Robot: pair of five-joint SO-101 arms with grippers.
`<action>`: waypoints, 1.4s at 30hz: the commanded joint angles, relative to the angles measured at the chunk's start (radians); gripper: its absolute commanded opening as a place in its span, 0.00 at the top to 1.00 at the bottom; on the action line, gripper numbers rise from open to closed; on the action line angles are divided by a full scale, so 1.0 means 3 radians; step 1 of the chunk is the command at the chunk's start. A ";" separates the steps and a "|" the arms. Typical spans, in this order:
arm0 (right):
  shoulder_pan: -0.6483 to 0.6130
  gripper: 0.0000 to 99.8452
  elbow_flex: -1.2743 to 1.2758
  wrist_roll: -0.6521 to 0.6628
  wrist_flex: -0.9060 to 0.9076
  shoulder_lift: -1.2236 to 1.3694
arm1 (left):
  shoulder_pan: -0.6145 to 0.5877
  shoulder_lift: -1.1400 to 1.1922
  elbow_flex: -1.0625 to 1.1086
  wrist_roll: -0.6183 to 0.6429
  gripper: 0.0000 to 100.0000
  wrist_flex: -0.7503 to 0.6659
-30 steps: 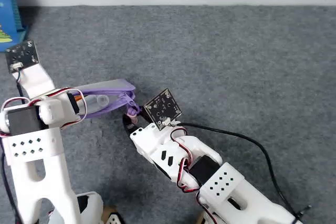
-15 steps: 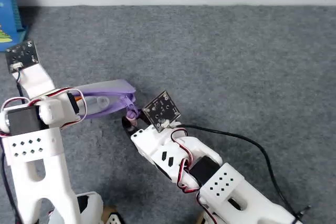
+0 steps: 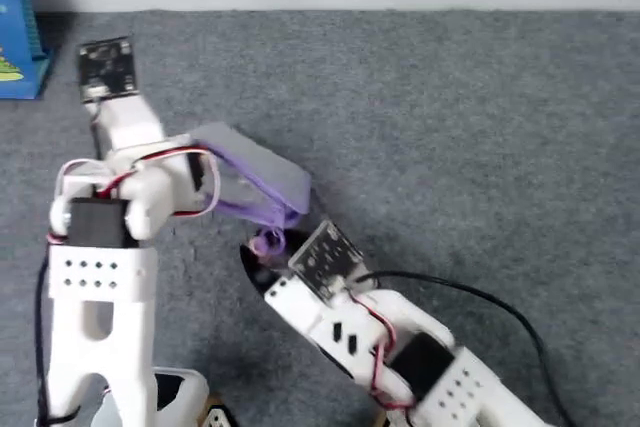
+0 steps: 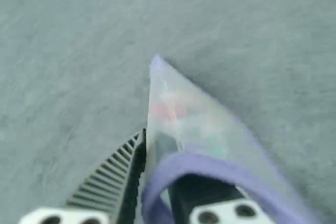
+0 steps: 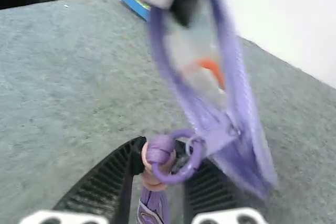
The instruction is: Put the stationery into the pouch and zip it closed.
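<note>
**Pouch held between both claws, zip end low**

The purple pouch (image 3: 262,173) with its see-through side is up off the grey mat (image 3: 470,127), slanting across the high view from the left arm down toward the right arm. Through the clear panel the right wrist view shows the pouch (image 5: 231,129) holding something orange (image 5: 210,68). The left wrist view shows the pouch (image 4: 194,124) with a red smear (image 4: 167,111) inside, too blurred to name as any one piece of stationery. No writing on the pouch can be read.

At its lower corner hangs the zip pull cord (image 5: 158,157), a purple loop with a knot and a bead on a small ring, also seen from above (image 3: 267,241). The right gripper (image 5: 160,149) is clenched on this cord, one ribbed finger either side of the knot. From above, the right gripper (image 3: 255,255) sits just under the pouch's lower corner.

The left gripper (image 4: 155,156) is clamped on the pouch's other end, the purple edging bowed up between its fingers.

A black cable (image 3: 490,297) trails from the right arm. At the far left edge stands a blue box (image 3: 14,42) whose print is too small to read.
</note>
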 commanded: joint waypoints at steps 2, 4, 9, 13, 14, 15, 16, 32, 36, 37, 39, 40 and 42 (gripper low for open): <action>-0.0100 0.99 -0.0046 0.0046 0.0514 -0.0683 | 0.0440 0.0005 -0.0049 0.0031 0.98 -0.0425; -0.0100 0.99 -0.0046 0.0046 0.0719 -0.0903 | 0.0614 0.0005 -0.0054 0.0031 0.98 -0.0568; -0.0100 0.99 -0.0046 0.0041 0.1138 -0.1307 | 0.1028 -0.0010 -0.0054 0.0020 0.98 -0.0829; -0.0100 0.99 -0.0051 0.0041 0.1430 -0.1527 | 0.1371 -0.0015 -0.0054 0.0020 0.87 -0.0875; -0.0100 0.99 -0.0056 0.0046 0.1506 -0.1578 | 0.1427 -0.0015 -0.0054 0.0020 0.84 -0.0885; -0.0100 0.99 -0.0066 0.0051 0.1583 -0.1634 | 0.1478 -0.0015 -0.0054 0.0015 0.80 -0.0885; -0.0100 0.99 -0.0097 0.0051 0.1680 -0.1670 | 0.1514 -0.0020 -0.0054 0.0015 0.77 -0.0885; -0.0079 0.99 -0.0915 0.0041 0.2616 -0.1675 | 0.1519 -0.0026 -0.0785 -0.0159 0.69 -0.0153; -0.0079 0.99 -0.1079 0.0041 0.2764 -0.1670 | 0.1519 -0.0026 -0.1000 -0.0522 0.69 0.0194; -0.0079 0.99 -0.1095 0.0041 0.2775 -0.1670 | 0.1519 -0.0026 -0.1051 -0.0578 0.69 0.0251; -0.0079 0.99 -0.1115 0.0041 0.2790 -0.1670 | 0.1519 -0.0026 -0.1128 -0.0655 0.69 0.0327; -0.0074 0.99 -0.1120 0.0041 0.2790 -0.1670 | 0.1519 -0.0026 -0.1158 -0.0680 0.69 0.0363; -0.0028 0.99 -0.1125 0.0041 0.2785 -0.1670 | 0.1504 -0.0026 -0.1240 -0.0736 0.69 0.0476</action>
